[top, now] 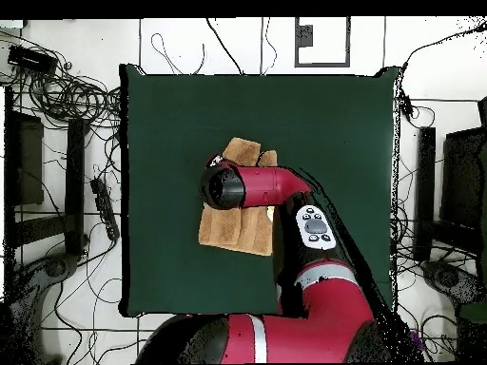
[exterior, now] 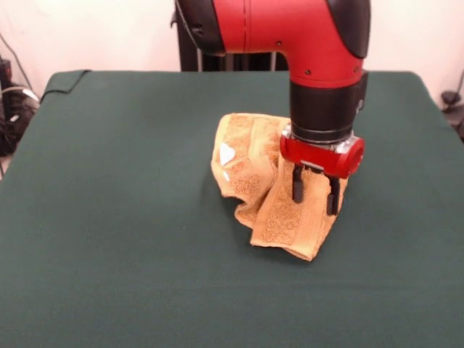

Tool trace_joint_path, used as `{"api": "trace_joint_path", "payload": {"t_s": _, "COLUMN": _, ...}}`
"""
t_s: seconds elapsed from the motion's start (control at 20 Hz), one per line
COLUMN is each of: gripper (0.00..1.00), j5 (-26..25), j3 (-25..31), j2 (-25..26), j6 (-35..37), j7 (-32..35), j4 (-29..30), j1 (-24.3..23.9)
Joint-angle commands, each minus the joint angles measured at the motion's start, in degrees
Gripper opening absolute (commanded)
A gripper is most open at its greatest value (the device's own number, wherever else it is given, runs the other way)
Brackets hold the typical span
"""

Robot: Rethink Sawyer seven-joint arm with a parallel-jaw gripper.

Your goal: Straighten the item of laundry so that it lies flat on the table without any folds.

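Observation:
The orange-tan towel (exterior: 254, 190) lies crumpled near the middle of the dark green table (exterior: 109, 217), folded over itself in several layers, with patterned border bands showing and a white label (exterior: 227, 154) on its left side. My gripper (exterior: 315, 192) hangs straight down over the towel's right part. Its two black fingers (exterior: 297, 183) are spread apart, with towel showing between them and nothing held. In the overhead view the arm's wrist (top: 224, 186) covers the gripper and the towel's middle. Towel (top: 231, 231) shows on both sides of the wrist.
The green cloth is turned up at the far left corner (exterior: 65, 78). Cables and black equipment (top: 67, 105) lie on the floor around the table (top: 323, 124). The arm's red links (top: 314, 285) reach over the table's edge on the robot's side.

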Motion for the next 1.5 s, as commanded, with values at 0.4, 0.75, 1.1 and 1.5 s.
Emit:
{"api": "trace_joint_path", "payload": {"t_s": 0.4, "gripper": 1.00, "j5": -6.5, "j3": 3.4, "j2": -1.2, "j6": 0.6, "j7": -4.3, "j4": 8.1, "j1": -0.4}}
{"api": "trace_joint_path", "payload": {"t_s": 0.75, "gripper": 1.00, "j5": -8.4, "j3": 3.3, "j2": -2.3, "j6": 0.0, "j7": -4.0, "j4": 10.3, "j1": -0.9}}
{"api": "trace_joint_path", "payload": {"t_s": 1.1, "gripper": 1.00, "j5": -9.9, "j3": 4.3, "j2": -3.0, "j6": 0.2, "j7": -4.4, "j4": 11.5, "j1": -2.3}}
{"api": "trace_joint_path", "payload": {"t_s": 1.5, "gripper": 1.00, "j5": -10.6, "j3": 3.9, "j2": -2.4, "j6": -0.6, "j7": -3.0, "j4": 11.2, "j1": -1.8}}
